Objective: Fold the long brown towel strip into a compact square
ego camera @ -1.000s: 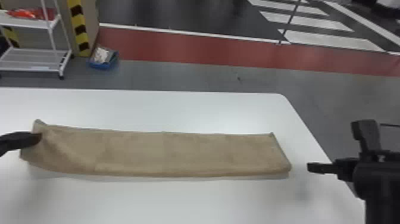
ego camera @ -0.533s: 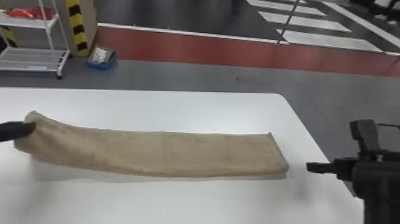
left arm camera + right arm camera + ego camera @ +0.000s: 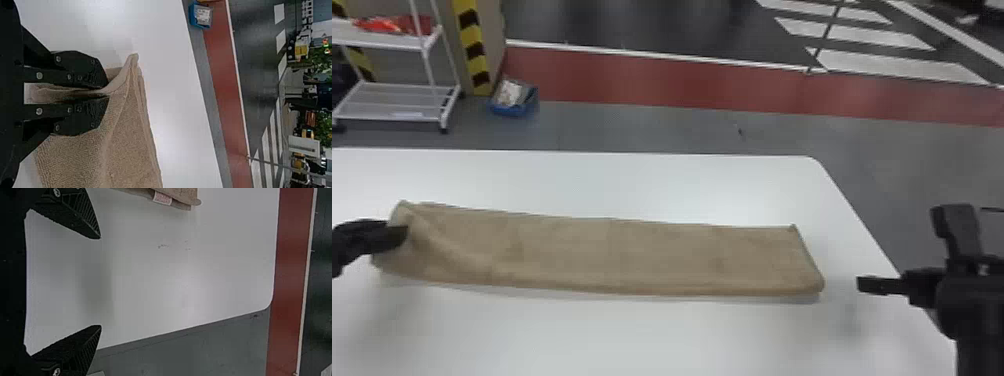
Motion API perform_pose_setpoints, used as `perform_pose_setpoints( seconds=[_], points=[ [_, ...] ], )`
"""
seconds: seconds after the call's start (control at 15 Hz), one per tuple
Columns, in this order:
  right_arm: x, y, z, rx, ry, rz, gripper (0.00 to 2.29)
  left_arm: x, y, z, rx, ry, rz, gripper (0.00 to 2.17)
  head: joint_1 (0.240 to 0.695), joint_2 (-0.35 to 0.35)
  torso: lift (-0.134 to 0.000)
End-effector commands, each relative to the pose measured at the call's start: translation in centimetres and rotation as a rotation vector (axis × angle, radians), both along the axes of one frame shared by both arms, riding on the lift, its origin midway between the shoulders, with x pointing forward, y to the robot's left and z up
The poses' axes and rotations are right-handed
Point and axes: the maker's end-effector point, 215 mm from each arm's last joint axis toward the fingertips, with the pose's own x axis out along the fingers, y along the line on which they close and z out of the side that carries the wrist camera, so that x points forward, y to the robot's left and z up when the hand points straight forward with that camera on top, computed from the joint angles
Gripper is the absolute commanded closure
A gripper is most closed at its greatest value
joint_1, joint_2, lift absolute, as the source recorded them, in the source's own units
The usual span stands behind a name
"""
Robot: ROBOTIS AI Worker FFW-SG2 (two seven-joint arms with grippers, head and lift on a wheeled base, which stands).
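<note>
Had a big white desk out front, rounded at the far right corner. Had a wide red band across the floor beyond it, plus a white rack standing over on the far left.

Found the long brown towel strip laid out left to right on the desk, pretty flat toward the right end, kinda creased and lifted at the left. Looked layered near that left end too, going by the left wrist view.

Had the right hand near the desk's right edge, a bit past the strip's right end and apart from it. Was wide open for sure in the right wrist view, fingers well apart with white desk behind the gap.

Had the left hand right at the strip's left end, holding on to it. Was closed down narrow in the left wrist view, with a pinch of brown cloth sandwiched between both fingers.

Spotted a blue bin on the floor past the desk, close to the rack. Also noticed a tiny white tag with red print along the strip's edge.
</note>
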Motion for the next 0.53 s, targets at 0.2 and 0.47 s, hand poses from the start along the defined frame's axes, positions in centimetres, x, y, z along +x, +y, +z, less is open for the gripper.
perform_pose_setpoints(
  seconds=[0.2, 0.47],
  points=[
    [-0.6, 0.0, -0.6, 0.002, 0.013, -0.002, 0.07, 0.2, -1.3, 1.0, -0.006, -0.017, -0.021, 0.22, 0.695, -0.225, -0.125],
    [-1.1, -0.4, -0.8, 0.001, 0.017, -0.01, 0.07, 1.0, -2.0, 1.9, -0.027, -0.021, 0.015, 0.22, 0.695, -0.237, -0.125]
  ],
)
